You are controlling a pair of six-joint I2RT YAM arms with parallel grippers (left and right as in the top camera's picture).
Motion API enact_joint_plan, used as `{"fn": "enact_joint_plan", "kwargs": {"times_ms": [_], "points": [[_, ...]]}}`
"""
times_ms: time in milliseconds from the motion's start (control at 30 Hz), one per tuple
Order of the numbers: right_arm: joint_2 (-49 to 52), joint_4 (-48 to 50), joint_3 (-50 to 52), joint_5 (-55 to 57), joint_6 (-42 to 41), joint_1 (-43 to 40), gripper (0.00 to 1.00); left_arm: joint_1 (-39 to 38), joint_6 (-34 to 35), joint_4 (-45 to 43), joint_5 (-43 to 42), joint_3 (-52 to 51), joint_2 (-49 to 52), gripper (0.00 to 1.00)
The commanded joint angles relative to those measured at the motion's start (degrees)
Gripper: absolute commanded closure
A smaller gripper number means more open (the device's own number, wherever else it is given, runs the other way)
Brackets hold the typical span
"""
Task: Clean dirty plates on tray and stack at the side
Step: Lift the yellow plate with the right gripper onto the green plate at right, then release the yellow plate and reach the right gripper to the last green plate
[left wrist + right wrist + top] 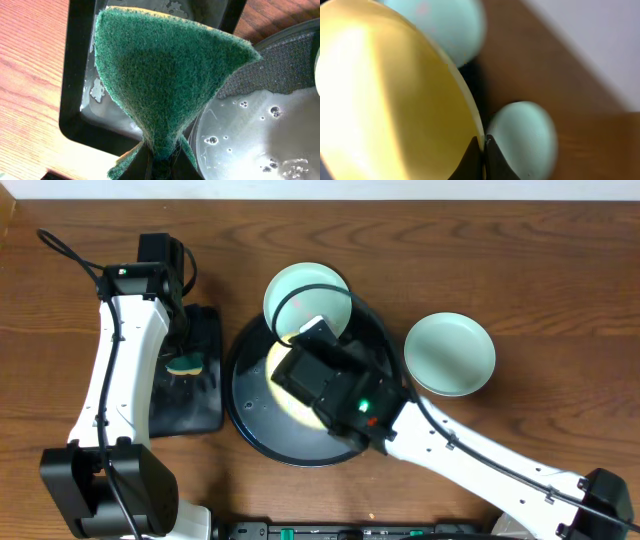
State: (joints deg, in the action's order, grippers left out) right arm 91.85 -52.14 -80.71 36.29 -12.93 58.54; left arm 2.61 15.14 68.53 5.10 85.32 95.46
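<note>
main risk: losing the pale yellow round shallow plate, pinched only at its thin rim by the right gripper, clenched on that edge with very little bite; probably wet and soapy, so could slide out and drop onto the large round black tray underneath. second risk: knocking the far pale mint round plate, seemingly resting half on the tray's raised far rim, just beside the held plate; one careless swing of the right arm enough to tip it onto the brown wooden table. also possible: dripping suds from the green scouring sponge over the wood. left gripper clamped on the sponge's folded lower end, pad fanned out beyond the fingers, hanging over the small black rectangular tray with water in it, just left of the round tray and apart from the yellow plate. yellow plate over the middle of the round tray, rim right between the right fingertips, face spreading off to the left in the wrist view; lifted clear or touching the tray, cannot tell. right-hand pale mint round plate upright on the table beside the round tray, apart from both grippers, looks clean. judged step: carrying the held plate over to the right-hand mint plate to stack it; nothing stacked yet.
</note>
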Motion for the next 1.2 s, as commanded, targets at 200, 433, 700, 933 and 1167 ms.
{"fn": "enact_joint_plan", "kwargs": {"times_ms": [200,433,700,933,1167], "points": [[-5.14,1.73,-3.48,-32.09,-2.69,-14.40,0.99,0.22,-0.55,-0.02,0.96,1.16,-0.63,0.93],[-11.41,-0.48,-4.22,-41.70,-6.86,-32.68,0.99,0.22,-0.55,0.00,0.96,1.16,-0.63,0.92],[-9.22,-8.41,-2.43,-40.98,-6.29,-52.81,0.99,0.22,-0.55,-0.02,0.94,1.16,-0.63,0.93],[-3.06,-5.14,4.96,-35.65,-6.32,-59.56,0.99,0.22,-0.55,-0.02,0.94,1.16,-0.63,0.93],[3.85,0.52,10.38,-33.68,-6.34,-61.90,0.99,0.22,-0.52,-0.02,0.96,1.16,-0.63,0.93]]}}
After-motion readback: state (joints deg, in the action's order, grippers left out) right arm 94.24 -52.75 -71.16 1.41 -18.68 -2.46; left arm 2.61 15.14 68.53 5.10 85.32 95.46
